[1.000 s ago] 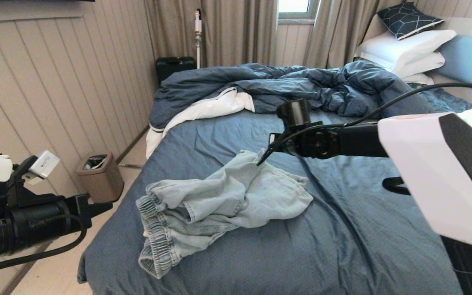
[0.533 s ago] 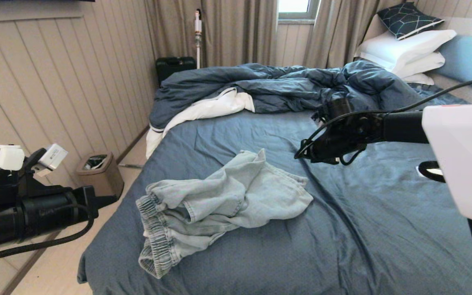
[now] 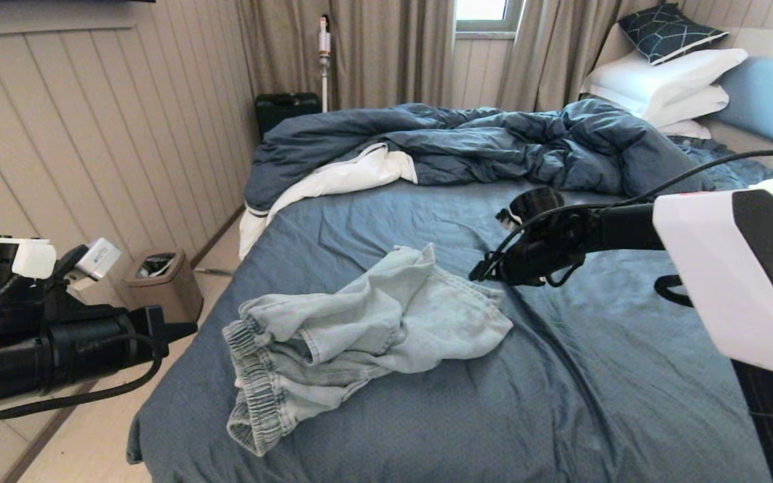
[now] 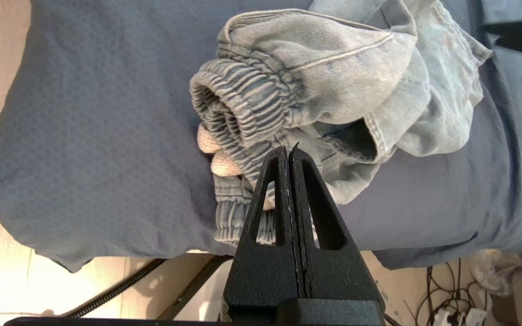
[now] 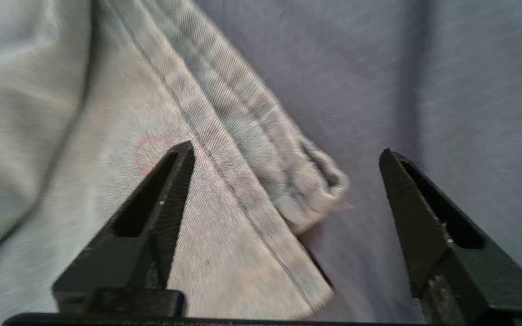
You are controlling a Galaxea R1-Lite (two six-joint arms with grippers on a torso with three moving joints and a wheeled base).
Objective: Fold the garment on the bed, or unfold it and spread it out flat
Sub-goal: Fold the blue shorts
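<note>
- The garment (image 3: 359, 335) is being found crumpled on the slate-blue sheet of the bed (image 3: 594, 402), toward the robot's left side of the mattress, with its gathered waistband bunched near the bed's left edge and a leg hem reaching toward the middle.
- The right gripper (image 5: 283, 154) is being held with its jaws wide apart and nothing between them; it is being poised over the hem corner of the garment, one finger over denim and the other over bare sheet.
- In the head view the right gripper (image 3: 484, 272) is being seen just beside the far hem of the garment, apparently apart from the cloth.
- The left gripper (image 4: 289, 151) is being kept pressed fully together, holding nothing, off the bed's left edge and pointing at the waistband end; no contact with the cloth is being observed.
- Risk one: if the jaws are brought together as they now stand, sheet is likely being pinched together with the hem, so that the bedding is being lifted with the shorts.
- Risk two: only one thin layer at the corner may be caught, in which case the cloth is judged likely to be slipping out once pulled.
- Risk three: with the waistband end left unheld, a pull at the hem is judged to be dragging the whole bundle rather than opening it.
- The duvet (image 3: 460, 144) is lying heaped well apart, toward the far end of the bed.
</note>
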